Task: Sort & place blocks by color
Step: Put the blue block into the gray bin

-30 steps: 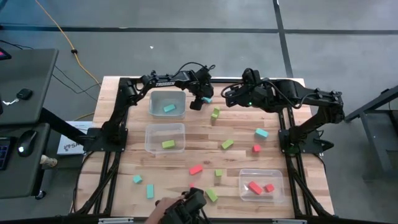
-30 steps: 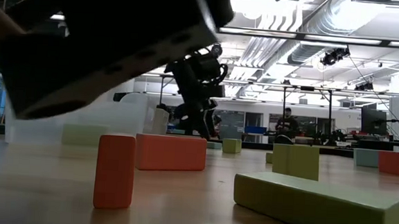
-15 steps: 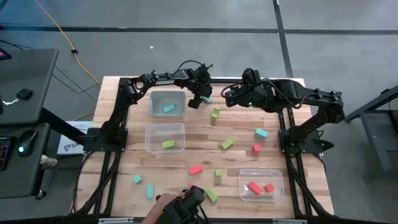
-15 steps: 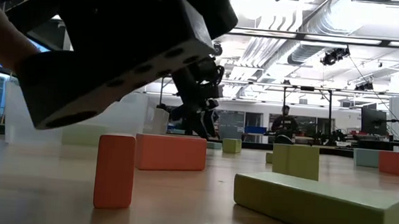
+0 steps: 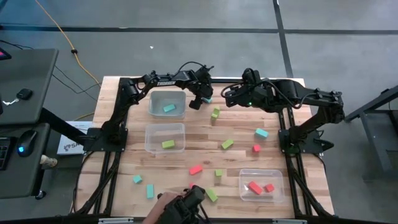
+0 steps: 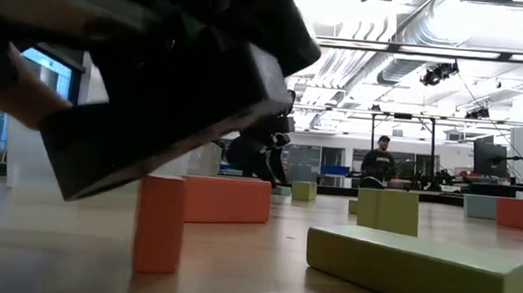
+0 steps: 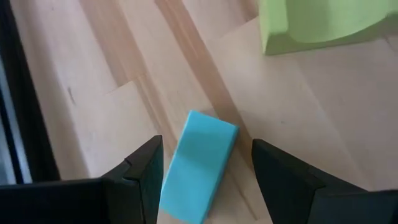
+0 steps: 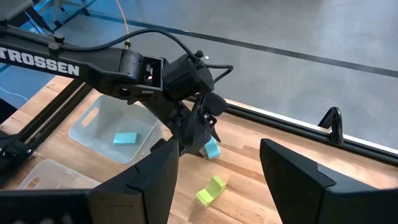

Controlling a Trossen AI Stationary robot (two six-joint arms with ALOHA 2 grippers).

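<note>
Left gripper (image 7: 205,180) hangs spread wide, straddling the cyan bar (image 7: 199,165) lying skewed on the table beside the cyan bin (image 5: 166,104); closing could twist it free.

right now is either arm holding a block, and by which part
Nothing is held. The left gripper has open fingers either side of a cyan block lying on the table; the right gripper is open, empty.

Robotics lab: exposed ceiling ducts (image 6: 403,60), concrete floor (image 5: 186,37), desk with mouse (image 5: 23,148).
</note>
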